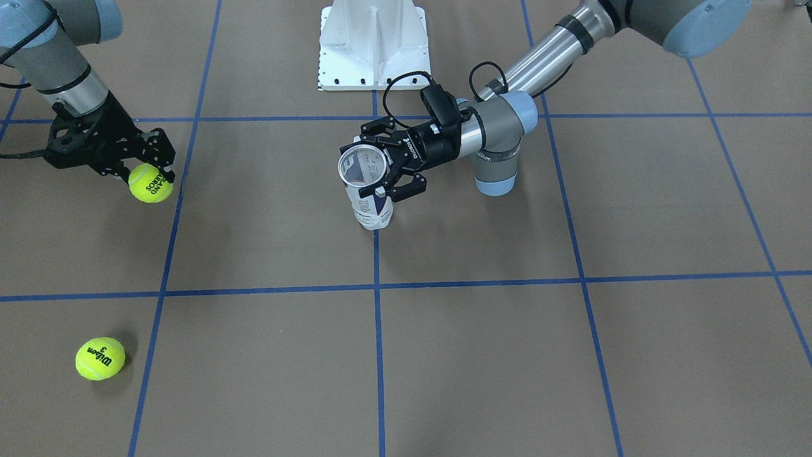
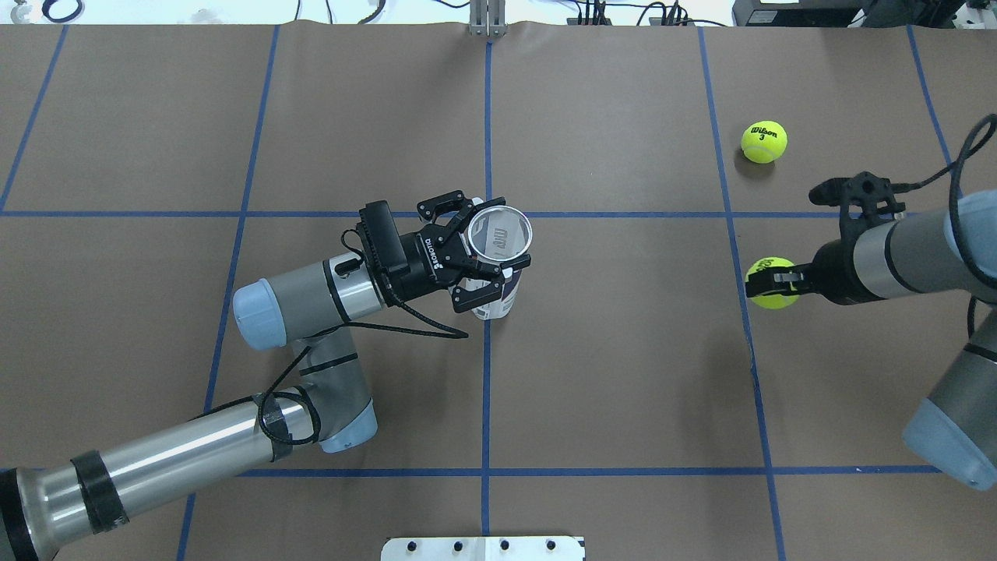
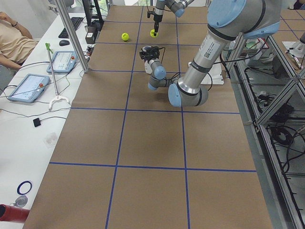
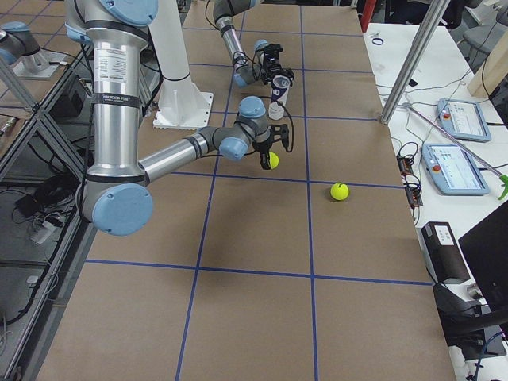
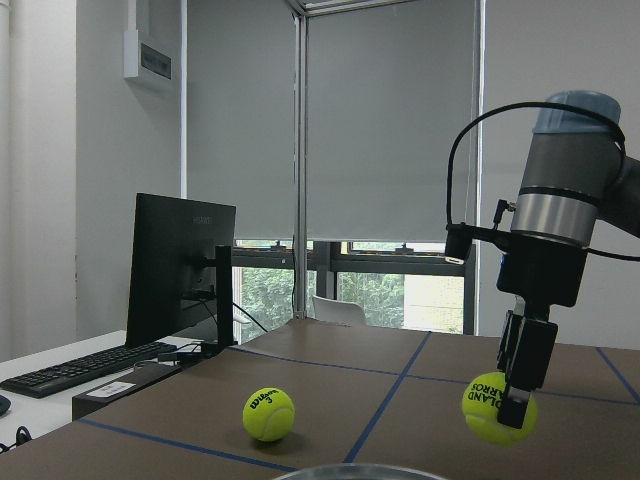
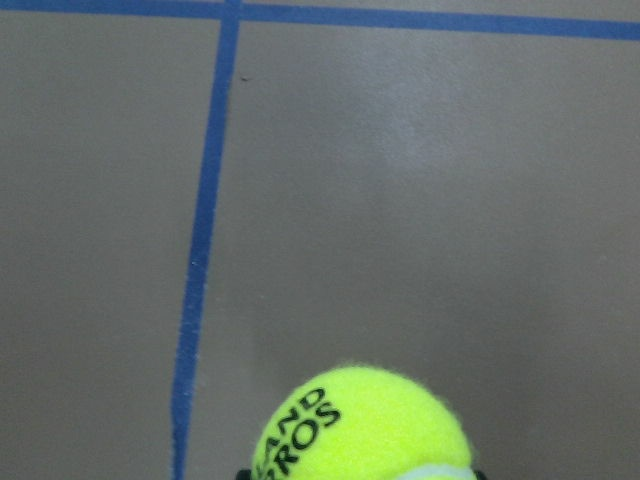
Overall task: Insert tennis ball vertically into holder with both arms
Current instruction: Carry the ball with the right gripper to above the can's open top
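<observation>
The holder (image 1: 371, 209), a clear can with a white and navy label, stands upright near the table's middle, its open metal rim up. My left gripper (image 1: 372, 164) comes in from the side and is shut on the holder (image 2: 498, 300) just below the rim, one finger on each side. At the table's right end my right gripper (image 2: 767, 280) points down, shut on a yellow-green tennis ball (image 2: 771, 284) that hangs a little above the paper (image 1: 150, 183). The right wrist view shows only the ball's top (image 6: 365, 425). A second tennis ball (image 2: 763, 142) lies loose farther out (image 1: 100, 358).
The table is brown paper with a grid of blue tape lines (image 2: 487, 374). The white bolted pedestal (image 1: 374, 44) stands at the robot's side. Beyond the table's far edge are a side bench with tablets (image 3: 28, 86), metal poles (image 3: 71, 33) and a seated person (image 3: 12, 40).
</observation>
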Tool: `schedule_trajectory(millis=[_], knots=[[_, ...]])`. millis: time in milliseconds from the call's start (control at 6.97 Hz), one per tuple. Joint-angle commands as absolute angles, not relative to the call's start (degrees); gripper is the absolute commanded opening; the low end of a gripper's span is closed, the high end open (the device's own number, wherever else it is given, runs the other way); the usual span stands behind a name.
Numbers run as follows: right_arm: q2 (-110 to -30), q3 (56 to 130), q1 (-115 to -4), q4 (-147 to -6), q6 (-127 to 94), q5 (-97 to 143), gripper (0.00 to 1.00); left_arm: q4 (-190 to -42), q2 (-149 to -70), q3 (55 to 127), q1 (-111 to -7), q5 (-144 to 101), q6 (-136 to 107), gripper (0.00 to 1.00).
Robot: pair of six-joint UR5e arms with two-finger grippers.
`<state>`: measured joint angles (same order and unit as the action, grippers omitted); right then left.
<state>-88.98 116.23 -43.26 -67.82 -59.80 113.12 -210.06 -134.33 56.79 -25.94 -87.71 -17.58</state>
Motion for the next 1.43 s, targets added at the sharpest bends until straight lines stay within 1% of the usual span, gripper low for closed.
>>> schedule_trajectory(millis=[0, 143, 287, 430, 1004, 1148, 1291], knots=[[-73.99, 122.15, -44.12, -90.77, -63.61, 114.70, 0.00, -210.06, -134.21, 56.87, -25.93, -87.71, -17.58, 0.89], [-68.70, 122.34, -43.95, -96.97, -65.02, 114.70, 0.00, -210.06, -134.03, 56.87, -25.93, -87.71, -17.58, 0.92], [-66.82, 122.43, -43.77, -98.16, -67.04, 114.78, 0.00, -210.23, -134.03, 56.87, -25.93, -87.71, -17.58, 0.92], [-65.75, 122.78, -43.68, -98.26, -68.10, 115.13, 0.00, -210.58, -134.03, 56.87, -25.93, -87.71, -17.58, 0.95], [-56.45, 122.96, -41.84, -104.58, -73.38, 116.19, 0.00, -211.02, -133.16, 56.95, -25.93, -87.71, -17.58, 0.96], [-55.03, 122.78, -41.05, -105.20, -74.52, 116.10, 0.00, -211.03, -133.15, 56.95, -25.93, -87.71, -17.58, 0.98], [-54.50, 122.70, -40.52, -105.21, -75.40, 115.93, 0.00, -211.03, -132.63, 57.04, -25.93, -87.71, -17.58, 0.98]])
